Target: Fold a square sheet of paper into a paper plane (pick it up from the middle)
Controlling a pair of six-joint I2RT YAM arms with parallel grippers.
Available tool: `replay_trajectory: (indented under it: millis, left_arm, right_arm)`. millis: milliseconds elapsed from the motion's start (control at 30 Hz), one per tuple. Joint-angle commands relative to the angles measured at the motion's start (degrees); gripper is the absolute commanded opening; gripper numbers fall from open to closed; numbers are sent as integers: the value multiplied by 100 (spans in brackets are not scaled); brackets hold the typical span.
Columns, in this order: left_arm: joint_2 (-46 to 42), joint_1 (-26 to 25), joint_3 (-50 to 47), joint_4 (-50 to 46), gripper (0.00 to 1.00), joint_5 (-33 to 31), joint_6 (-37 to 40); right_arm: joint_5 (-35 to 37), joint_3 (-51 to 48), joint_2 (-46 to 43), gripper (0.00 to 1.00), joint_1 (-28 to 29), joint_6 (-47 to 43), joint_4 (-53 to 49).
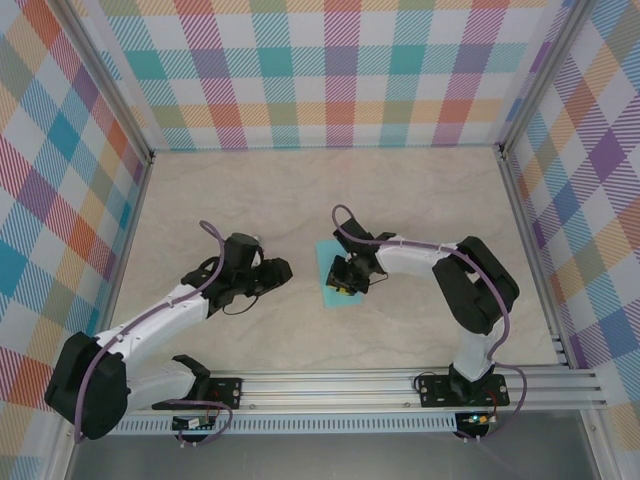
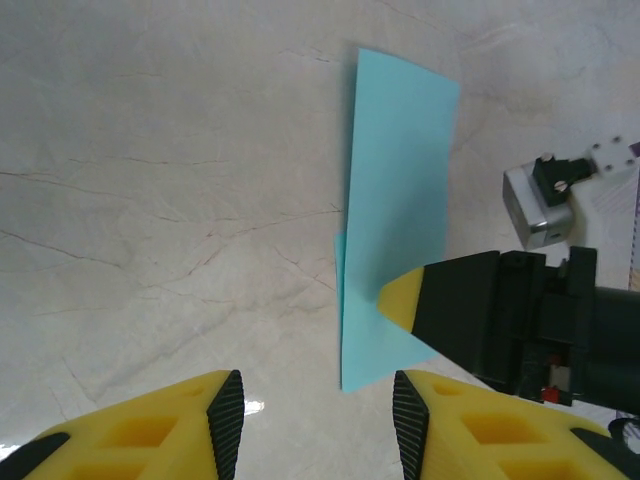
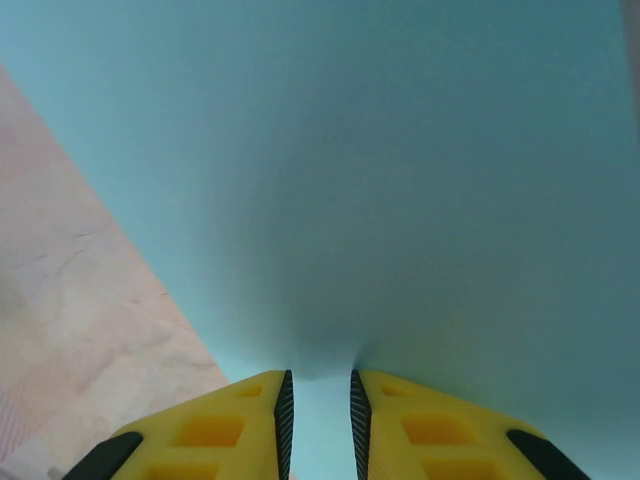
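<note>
The square sheet of paper [image 1: 328, 268] is turquoise and lies on the marble table [image 1: 300, 200] at the centre. My right gripper [image 1: 350, 283] comes down on its middle. In the right wrist view the paper [image 3: 400, 150] lies flat under the nearly closed jaws of the right gripper [image 3: 318, 400]. In the left wrist view the paper [image 2: 400, 170] looks like a tall rectangle, with a yellow right fingertip [image 2: 400, 300] pressed on it. My left gripper [image 1: 280, 272] hovers just left of the sheet. The left gripper [image 2: 318, 410] is open, with bare table between its pads.
Plaid walls [image 1: 330, 70] and aluminium rails [image 1: 400, 385] enclose the table. A grey camera block [image 2: 535, 205] on the right wrist sits beside the paper. Bare marble spreads behind and to the left of the sheet.
</note>
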Motion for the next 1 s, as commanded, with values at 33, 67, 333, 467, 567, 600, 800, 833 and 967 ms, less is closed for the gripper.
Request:
replay_trajectory:
  millis: [33, 67, 333, 467, 567, 600, 800, 833, 967]
  left_arm:
    - [233, 75, 251, 244, 46, 228, -43]
    - [284, 75, 262, 285, 46, 255, -52]
    - [1003, 75, 544, 595, 40, 648, -69]
    - [1471, 66, 770, 705, 32, 825, -13]
    - [1775, 58, 965, 775, 28, 946, 24]
    - [1873, 49, 1013, 810, 27, 981, 30]
    - [2317, -35, 1283, 831, 24, 1049, 121]
    - [2382, -39, 1322, 836, 24, 1070, 118]
    - [2638, -65, 1505, 834, 23, 1078, 164]
  right_arm:
    - [180, -193, 103, 25, 110, 902, 449]
    - [199, -206, 107, 25, 139, 1064, 486]
    - [343, -198, -196, 26, 331, 1364, 796]
    - [778, -312, -964, 33, 258, 748, 439]
    - [813, -474, -1291, 36, 94, 349, 216]
    - [809, -601, -1375, 37, 41, 306, 254]
    - [419, -1089, -1561, 41, -218, 69, 595]
    - [394, -1111, -1556, 41, -223, 60, 603]
    - [149, -1244, -1531, 42, -291, 22, 812]
